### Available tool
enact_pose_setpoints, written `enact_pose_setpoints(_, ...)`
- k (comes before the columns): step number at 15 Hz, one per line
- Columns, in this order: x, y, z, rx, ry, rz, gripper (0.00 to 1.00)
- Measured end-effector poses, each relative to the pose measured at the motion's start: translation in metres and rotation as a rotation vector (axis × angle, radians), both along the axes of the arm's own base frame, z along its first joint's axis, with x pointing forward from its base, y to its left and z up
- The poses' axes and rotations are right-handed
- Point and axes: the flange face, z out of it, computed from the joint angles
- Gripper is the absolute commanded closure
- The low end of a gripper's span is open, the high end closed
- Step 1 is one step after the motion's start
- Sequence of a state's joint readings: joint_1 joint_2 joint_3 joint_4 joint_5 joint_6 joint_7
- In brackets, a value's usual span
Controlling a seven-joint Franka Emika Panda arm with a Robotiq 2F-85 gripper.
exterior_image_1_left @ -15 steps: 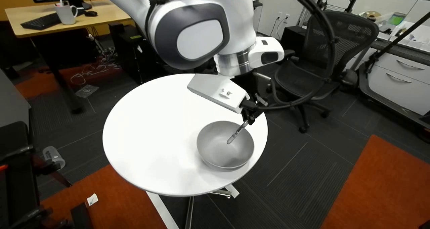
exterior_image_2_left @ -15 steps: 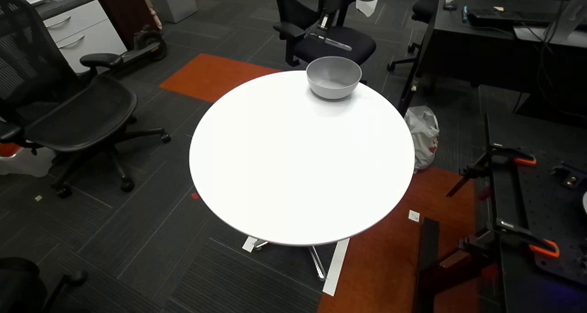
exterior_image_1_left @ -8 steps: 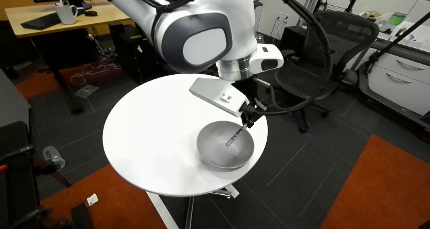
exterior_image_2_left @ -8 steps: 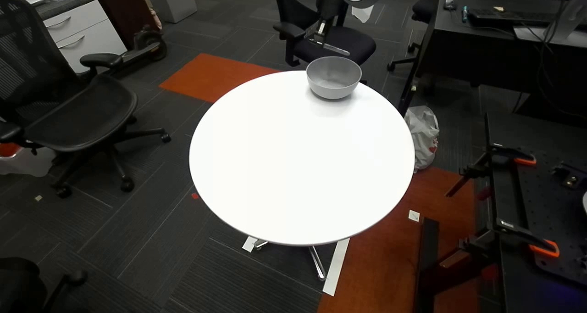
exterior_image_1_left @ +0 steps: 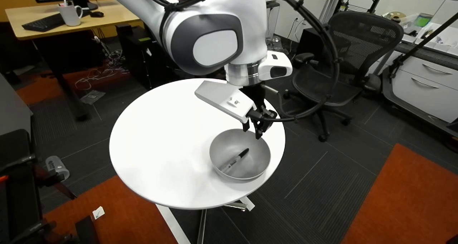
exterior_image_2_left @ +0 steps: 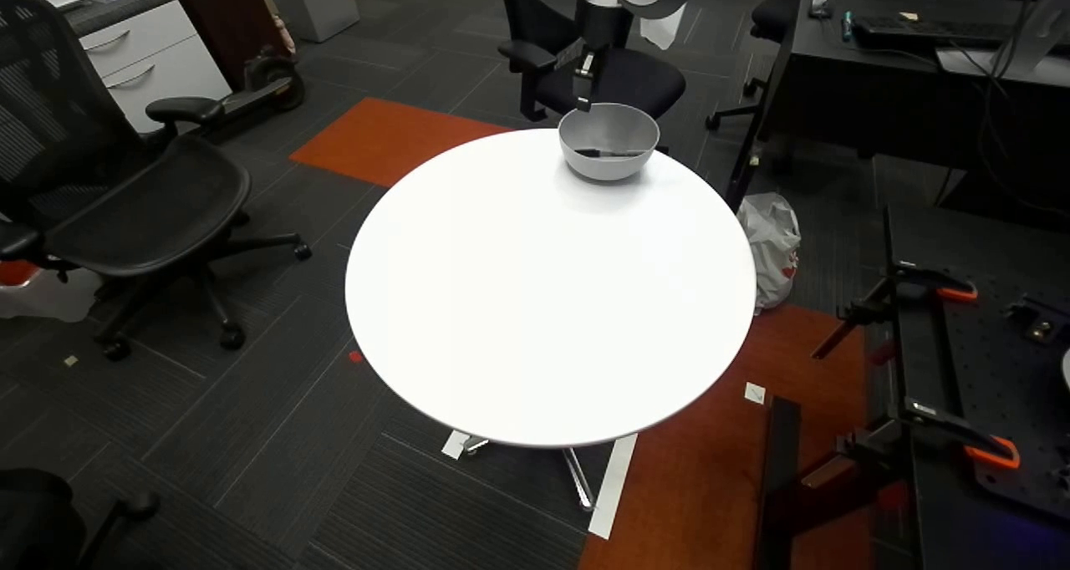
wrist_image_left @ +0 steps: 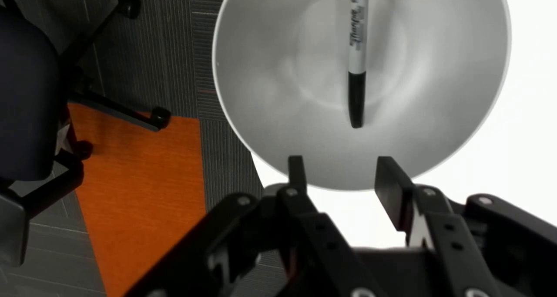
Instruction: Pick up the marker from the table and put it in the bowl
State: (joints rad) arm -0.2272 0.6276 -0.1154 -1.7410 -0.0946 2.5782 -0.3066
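Note:
The marker [exterior_image_1_left: 235, 161], grey-white with a black cap, lies inside the grey bowl [exterior_image_1_left: 222, 147]. The bowl stands near the edge of the round white table [exterior_image_1_left: 161, 144]. In an exterior view the marker [exterior_image_2_left: 614, 153] also shows in the bowl [exterior_image_2_left: 606, 169]. In the wrist view the marker [wrist_image_left: 357, 62] lies in the hollow of the bowl [wrist_image_left: 265, 66], cap toward the fingers; its other end is cut off by the frame. My gripper [exterior_image_1_left: 252, 130] is open and empty above the bowl's rim. It also shows in the wrist view [wrist_image_left: 341, 170], fingers apart, with nothing between them.
An office chair [exterior_image_1_left: 350, 54] stands behind the table, and a black chair [exterior_image_2_left: 619, 77] is beyond the bowl. A wooden desk [exterior_image_1_left: 118, 13] holds a mug and keyboard. A black bench with orange-tipped clamps [exterior_image_2_left: 961, 445] is beside the table.
The marker was held in the gripper over the bowl; now it is let go and lies inside the bowl. The gripper has opened and shifted slightly left in an exterior view.

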Motion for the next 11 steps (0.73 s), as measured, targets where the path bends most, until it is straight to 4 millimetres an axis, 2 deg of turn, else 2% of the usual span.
enact_pose_setpoints(3, -0.0014, -0.0006, -0.0015, 0.004, 0.013, -0.004, 0.01)
enact_pose_setpoints(11, -0.0034, -0.0054, -0.0019, 0.006, 0.016, -0.012, 0.0)
